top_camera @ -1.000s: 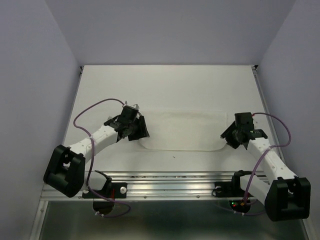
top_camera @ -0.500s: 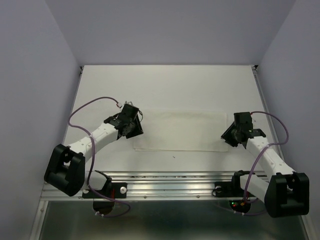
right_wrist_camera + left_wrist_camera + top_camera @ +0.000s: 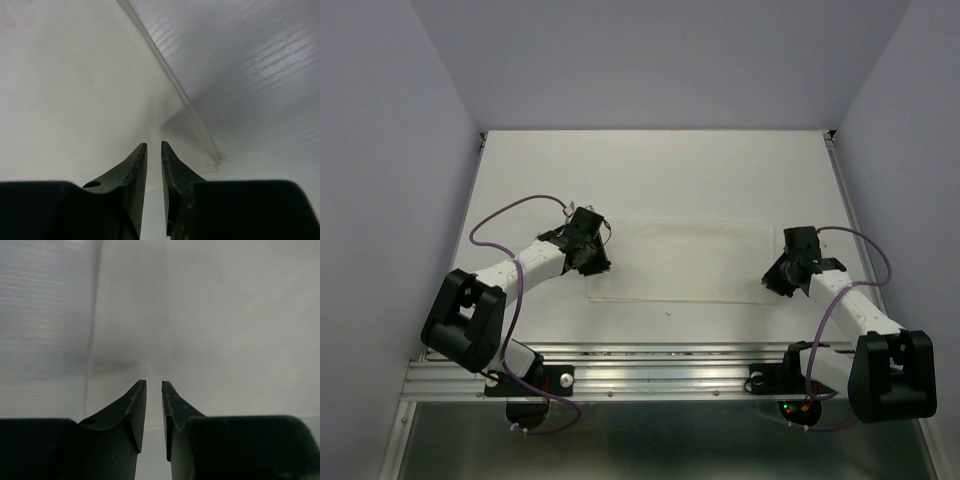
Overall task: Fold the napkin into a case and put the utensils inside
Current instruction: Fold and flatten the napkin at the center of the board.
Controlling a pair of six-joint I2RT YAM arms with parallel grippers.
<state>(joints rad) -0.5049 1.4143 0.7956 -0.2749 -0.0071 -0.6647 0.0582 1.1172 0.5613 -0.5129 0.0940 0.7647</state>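
Napkin (image 3: 675, 262) lies flat mid-frame, no case yet, utensils unseen; L gripper (image 3: 154, 384) & R gripper (image 3: 154, 144) far apart at its ends, grip unclear.

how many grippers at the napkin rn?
2. Left gripper at the napkin's left end, right gripper at its right end, each with jaws slightly apart. Neither is hidden.

A plain white napkin (image 3: 680, 262) nearly vanishes against the matching white tabletop (image 3: 660, 170), flanked by pale lavender walls (image 3: 380, 130). The left arm (image 3: 530, 262) and right arm (image 3: 855, 305) are white with black joints, each trailing a purple cable (image 3: 520, 203). The left gripper (image 3: 154, 384) and right gripper (image 3: 154, 145) are black; the rail (image 3: 650, 375) at the near edge is silver.
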